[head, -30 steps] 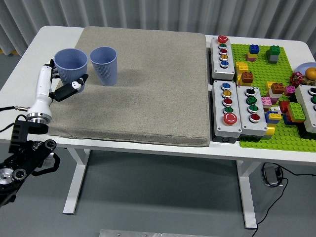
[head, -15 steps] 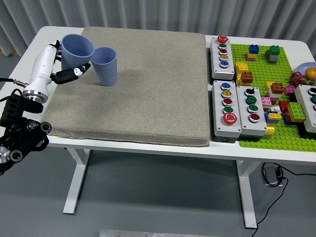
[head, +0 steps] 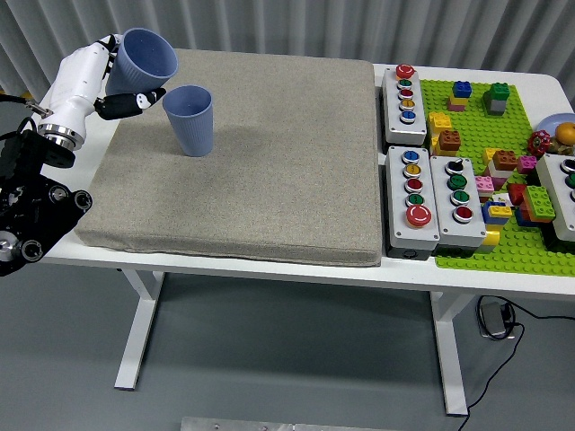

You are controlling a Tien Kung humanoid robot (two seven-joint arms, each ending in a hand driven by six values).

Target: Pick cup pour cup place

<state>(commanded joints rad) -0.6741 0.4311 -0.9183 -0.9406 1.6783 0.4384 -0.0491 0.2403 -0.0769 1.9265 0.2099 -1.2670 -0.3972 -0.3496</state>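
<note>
My left hand [head: 115, 79] is shut on a blue-grey cup [head: 146, 60]. It holds the cup in the air at the mat's far left, tilted to the right, with its mouth toward a second blue-grey cup [head: 190, 118]. The second cup stands upright on the grey mat [head: 252, 171], just below and right of the held one. I cannot see anything inside either cup. My right arm is not in view.
Three grey button boxes [head: 405, 92] [head: 413, 198] [head: 459, 190] stand right of the mat. A green baseplate [head: 503, 180] with several loose bricks lies at the far right, with another box [head: 564, 193] at its edge. The table's left edge [head: 54, 99] is beside my arm.
My left hand has lifted the cup from the mat, up and to the right, and tilted it toward the standing cup. The standing cup has not moved.
</note>
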